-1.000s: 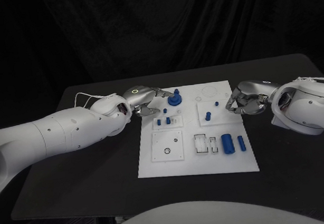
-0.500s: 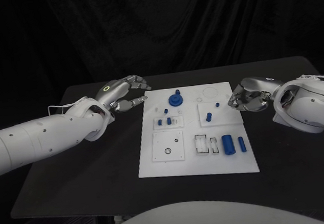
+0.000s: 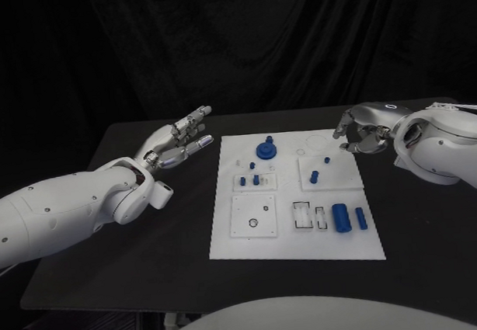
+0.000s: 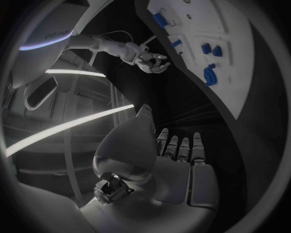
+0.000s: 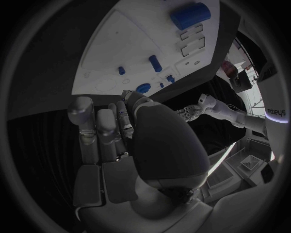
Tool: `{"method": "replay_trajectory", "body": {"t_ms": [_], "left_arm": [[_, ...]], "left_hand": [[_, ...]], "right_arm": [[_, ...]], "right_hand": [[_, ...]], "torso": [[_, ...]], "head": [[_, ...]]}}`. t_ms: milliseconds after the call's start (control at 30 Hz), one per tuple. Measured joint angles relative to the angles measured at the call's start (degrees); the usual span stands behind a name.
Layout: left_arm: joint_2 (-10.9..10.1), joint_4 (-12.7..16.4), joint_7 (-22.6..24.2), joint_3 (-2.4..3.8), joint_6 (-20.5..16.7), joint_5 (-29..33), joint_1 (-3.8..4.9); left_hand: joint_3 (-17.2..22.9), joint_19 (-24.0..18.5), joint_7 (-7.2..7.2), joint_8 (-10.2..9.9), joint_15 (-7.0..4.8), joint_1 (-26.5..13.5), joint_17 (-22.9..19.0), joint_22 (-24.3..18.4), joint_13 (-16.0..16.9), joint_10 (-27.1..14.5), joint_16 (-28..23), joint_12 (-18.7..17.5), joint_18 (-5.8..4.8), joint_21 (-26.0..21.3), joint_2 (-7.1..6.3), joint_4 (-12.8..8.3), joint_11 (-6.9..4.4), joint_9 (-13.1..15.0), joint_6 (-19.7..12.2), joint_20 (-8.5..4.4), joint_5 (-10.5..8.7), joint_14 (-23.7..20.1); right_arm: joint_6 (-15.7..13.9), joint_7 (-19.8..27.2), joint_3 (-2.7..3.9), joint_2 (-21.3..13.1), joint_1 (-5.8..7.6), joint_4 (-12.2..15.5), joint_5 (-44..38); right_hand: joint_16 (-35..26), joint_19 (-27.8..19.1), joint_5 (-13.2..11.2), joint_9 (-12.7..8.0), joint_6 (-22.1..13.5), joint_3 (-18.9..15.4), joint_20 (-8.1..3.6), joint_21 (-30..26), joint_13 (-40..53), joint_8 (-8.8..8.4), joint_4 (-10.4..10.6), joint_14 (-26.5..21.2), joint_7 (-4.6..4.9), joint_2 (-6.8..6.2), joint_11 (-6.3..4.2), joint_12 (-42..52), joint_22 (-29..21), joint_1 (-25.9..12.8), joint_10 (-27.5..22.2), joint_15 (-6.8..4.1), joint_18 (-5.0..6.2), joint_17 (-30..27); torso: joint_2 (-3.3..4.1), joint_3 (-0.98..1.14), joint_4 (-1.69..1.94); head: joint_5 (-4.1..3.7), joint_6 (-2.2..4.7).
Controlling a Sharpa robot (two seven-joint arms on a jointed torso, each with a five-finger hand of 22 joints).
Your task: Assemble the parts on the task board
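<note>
Both hands hold nothing: my left hand (image 3: 180, 144) spread open beside the board (image 3: 228, 236), my right hand (image 3: 362, 132) curled at its far corner. Near me lies the big cylinder (image 3: 340, 218), probably light, stiff, slick plastic; I'd pinch its sides mid-length.

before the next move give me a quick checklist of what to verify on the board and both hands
1. Left hand empty: ok, fingers spread, nothing in it.
2. Left hand off the white board: ok, it is over the black table beside the board's far left corner.
3. Right hand empty: ok, fingers curled in, nothing between them.
4. Right hand off the board: ok, it is beside the far right edge.
5. Large blue cylinder free to pick: ok, lying near the right edge.
6. Blue knob piece seated at the far end: cannot tell.
</note>
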Motion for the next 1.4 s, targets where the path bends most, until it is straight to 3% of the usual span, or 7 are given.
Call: {"method": "replay_trajectory", "body": {"t_ms": [300, 467, 533, 800, 967, 1133, 1400], "left_arm": [[0.5, 1.5, 1.0, -0.02, 8.6, 10.5, -1.65], [0.7, 1.9, 1.3, 0.02, 10.9, 12.9, -2.1], [0.7, 1.9, 1.4, 0.01, 11.5, 13.4, -2.29], [1.5, 1.5, 1.5, 0.01, 13.7, 14.7, -2.78], [1.5, 1.7, 1.5, 0.02, 14.4, 15.1, -3.11], [1.3, 2.1, 1.5, 0.01, 15.0, 15.3, -3.34], [1.1, 2.3, 1.6, 0.01, 15.6, 15.4, -3.38]], "left_hand": [[-3.7, -0.1, -2.34, -0.2, -0.01, 0.3, 0.0, -3.9, -0.2, -0.6, 0.0, -1.5, 0.0, -0.1, 1.74, 0.1, -0.72, -0.1, -1.8, 0.09, -2.34, 0.0], [-4.3, -0.1, -3.77, -0.3, -0.02, -0.1, 0.0, -5.2, -0.3, -0.6, 0.0, -1.5, 0.0, -0.1, 2.67, 0.1, -0.72, -0.3, -3.2, 0.09, -3.03, 0.0], [-4.4, -0.3, -3.65, -0.4, -0.02, -0.1, 0.0, -5.3, -0.3, -0.6, 0.0, -1.5, 0.01, -0.1, 2.71, 0.1, -0.72, -0.4, -3.7, 0.29, -3.11, 0.0], [-4.5, -0.3, -3.53, -0.4, 0.18, -0.1, 0.0, -5.5, -0.3, -0.6, 0.0, -1.5, 0.01, -0.1, 3.26, 0.0, -0.72, -0.4, -3.8, 0.29, -3.11, 0.2], [-4.5, -0.3, -2.51, -0.4, 0.39, 0.0, 0.0, -5.6, -0.3, -0.8, 0.0, -1.5, 0.01, -0.1, 3.72, 0.0, -0.52, -0.4, -3.8, 0.29, -3.11, 0.0], [-4.9, -0.1, -0.62, -0.4, 0.39, 0.3, 0.0, -6.0, -0.3, -0.8, 0.0, -1.5, 0.01, -0.1, 4.04, 0.1, -0.52, -0.4, -3.2, 0.49, -2.27, 0.0], [-5.1, 0.1, 0.67, -0.4, 0.71, 0.5, 0.0, -6.1, -0.3, -0.8, 0.0, -1.5, 0.02, -0.1, 4.27, -0.1, -0.52, -0.3, -3.0, 0.73, -1.29, 0.1]], "right_arm": [[-0.8, 0.2, 0.03, -0.1, -0.41, -1.6, -2.2], [-0.8, 0.3, -0.02, -0.4, -0.89, -2.4, -2.9], [-0.8, 0.3, 0.01, -0.4, -1.1, -2.5, -3.1], [-0.7, 0.6, -0.05, -0.6, -1.88, -3.3, -3.5], [-0.7, 0.9, 0.03, -0.1, -2.12, -3.8, -3.6], [-0.6, 1.3, -0.02, 0.2, -2.5, -4.1, -3.6], [-0.3, 2.0, 0.0, 0.3, -2.55, -3.7, -3.7]], "right_hand": [[0.9, 0.1, 2.5, 0.9, -3.5, -0.3, 0.42, 0.8, -2.2, 1.7, -0.3, -0.4, -0.39, 0.13, 0.36, 0.0, 0.0, -0.1, -1.6, 0.36, 0.0, -0.8], [2.1, 0.8, 2.2, 1.0, -4.6, -0.4, 0.7, 2.5, -3.6, 2.46, -0.2, -0.2, -0.78, 0.46, 0.43, 0.0, 0.0, -0.7, 0.2, 0.19, 0.0, -0.5], [2.4, 1.2, 0.6, 0.8, -4.9, -0.5, 0.64, 3.1, -4.7, 2.45, 0.4, 0.3, -0.63, 0.3, 0.22, 0.0, 0.0, -1.2, 0.6, 0.17, -0.01, -0.4], [3.2, 2.1, 0.5, 0.2, -5.1, -0.4, 0.37, 4.6, -7.3, 2.79, 0.7, 0.9, -0.42, 0.16, 0.19, -1.0, 0.0, -1.4, 2.5, -0.02, -0.01, -0.4], [3.9, 3.1, 0.4, -0.7, -6.2, 0.2, 0.21, 5.8, -9.8, 2.71, 1.3, 1.6, 0.62, -0.08, -0.21, -1.8, 0.0, -1.6, 5.5, -0.34, -0.01, -0.6], [4.0, 3.1, 0.0, -1.2, -6.5, 0.2, 0.14, 6.0, -10.9, 2.27, 1.3, 1.6, 0.92, -0.3, -0.29, -2.4, 0.0, -1.8, 6.4, -0.33, -0.02, -0.6], [4.0, 3.4, 1.0, -1.5, -6.5, 0.2, -0.07, 6.2, -11.7, 2.27, 1.3, 1.8, 0.92, -0.31, -0.71, -2.4, 0.0, -1.8, 7.8, -0.54, -0.02, -0.8]], "torso": [[0.1, -0.38, 1.18], [0.38, -0.51, 1.9], [0.58, -0.54, 2.08], [1.37, -0.78, 2.11], [1.81, -0.87, 2.19], [2.15, -0.79, 2.41], [2.32, -0.69, 2.64]], "head": [[-1.67, 0.0], [-2.96, 0.0], [-3.46, 0.0], [-4.86, 0.0], [-5.19, 0.0], [-5.49, 0.0], [-5.62, 0.0]]}}
